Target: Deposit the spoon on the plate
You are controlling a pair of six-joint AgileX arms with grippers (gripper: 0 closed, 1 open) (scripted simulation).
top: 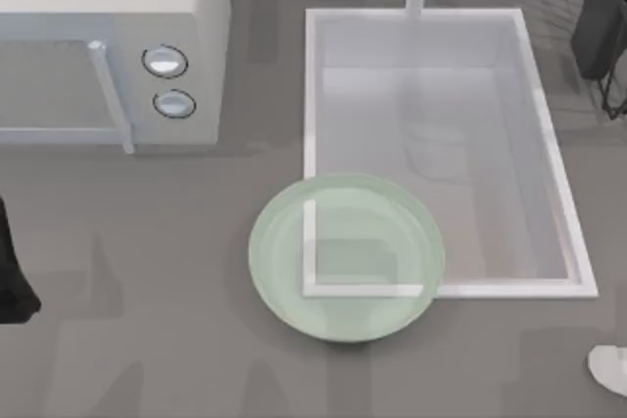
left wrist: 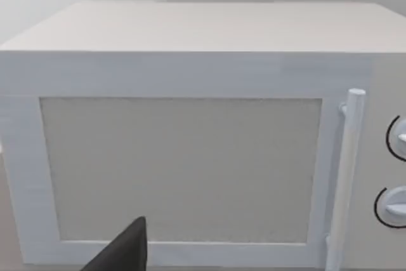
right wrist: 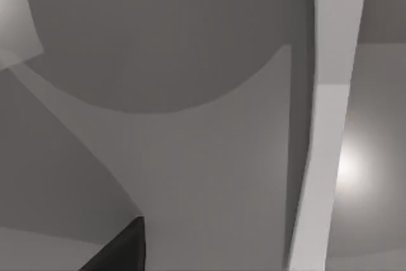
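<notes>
The pale green glassy plate (top: 345, 256) lies on the grey counter in the middle of the top view, its far right part overlapping the near left corner of the sink. A white oval at the bottom right edge of the top view is the spoon (top: 612, 369); its bowl rests on the counter and the frame cuts off its handle. My left gripper (top: 14, 281) hangs dark at the far left edge, well away from the plate. My right gripper (top: 600, 17) is out of the top view.
A white microwave (top: 108, 46) with two round knobs and a bar handle stands at the back left; the left wrist view faces its door (left wrist: 181, 169). A white-rimmed sink (top: 554, 154) takes up the centre right. Open grey counter runs along the front.
</notes>
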